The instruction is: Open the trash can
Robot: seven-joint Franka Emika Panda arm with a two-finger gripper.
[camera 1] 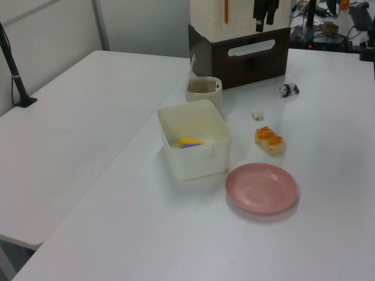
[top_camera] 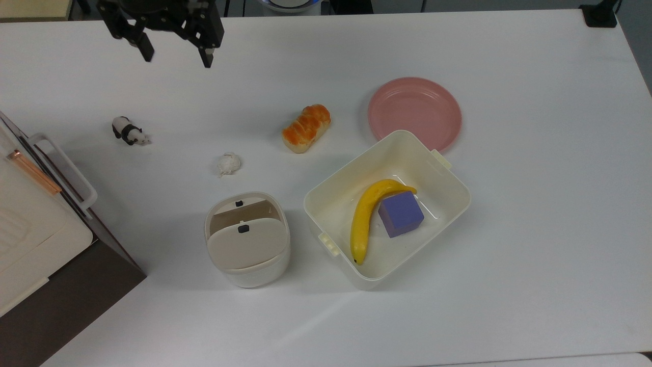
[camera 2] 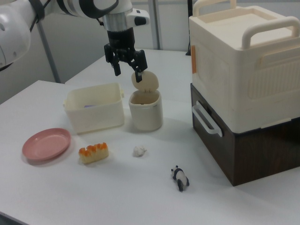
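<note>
The trash can (top_camera: 248, 267) is a small cream-white bin on the table, left of the big tub in the top view. Its beige lid (top_camera: 246, 243) is tilted up, so the inside shows behind it. The right view has the lid (camera 2: 145, 80) standing upright over the bin (camera 2: 146, 112), and the left view has the trash can (camera 1: 204, 89) in front of the dark cabinet. My gripper (top_camera: 178, 56) hangs high near the table's far edge, well away from the bin. It is open wide and holds nothing (camera 2: 128, 73) (camera 1: 263, 20).
A cream tub (top_camera: 443, 168) holds a banana (top_camera: 362, 219) and a purple cube (top_camera: 400, 214). A pink plate (top_camera: 414, 107), a bread loaf (top_camera: 306, 127), a white lump (top_camera: 228, 164) and a toy panda (top_camera: 129, 131) lie around. A cream box on a dark cabinet (top_camera: 46, 255) stands at the top view's left.
</note>
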